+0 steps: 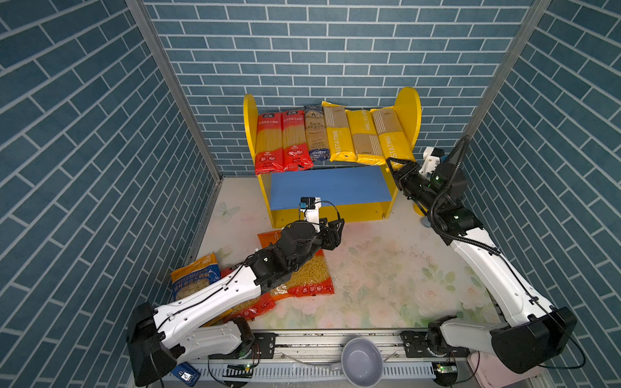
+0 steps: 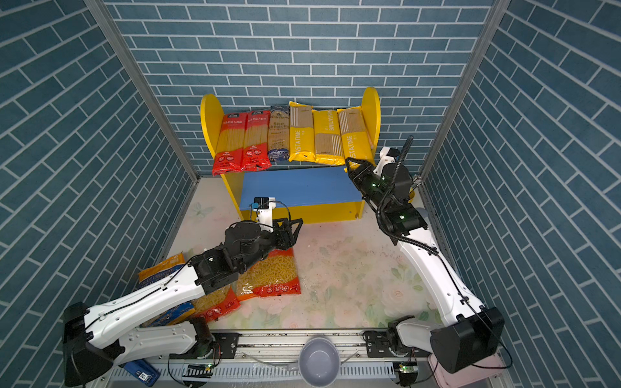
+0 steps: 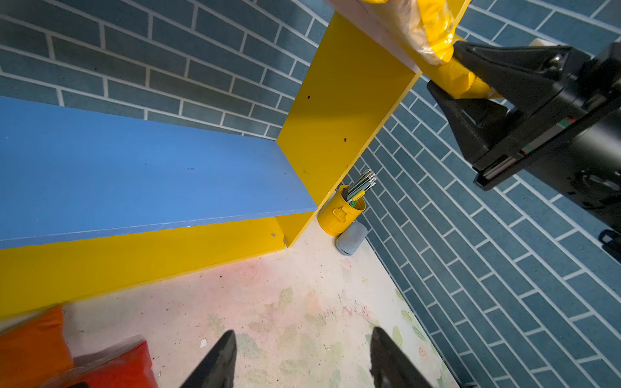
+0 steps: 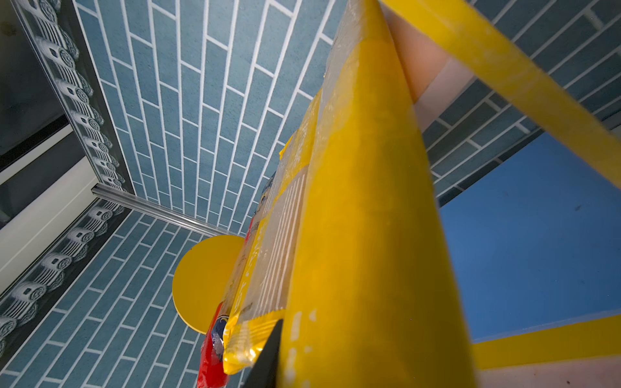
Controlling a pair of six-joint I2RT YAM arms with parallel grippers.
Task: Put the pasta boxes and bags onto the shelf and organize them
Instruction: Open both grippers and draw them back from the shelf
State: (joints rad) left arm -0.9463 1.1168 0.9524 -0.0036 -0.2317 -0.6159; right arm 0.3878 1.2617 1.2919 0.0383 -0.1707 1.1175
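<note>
The shelf stands against the back wall. Its upper board holds two red spaghetti packs, a dark-blue one and three yellow ones. My right gripper is at the near end of the rightmost yellow pack, its jaws pressed on both sides of that end. In the right wrist view this pack fills the space beside one dark finger. My left gripper hovers open and empty over the table before the shelf, above several short-pasta bags. The blue lower board is bare.
A yellow pen cup and a grey object stand just right of the shelf, by the right wall. A blue-orange bag and a red bag lie under my left arm. A grey bowl sits on the front rail.
</note>
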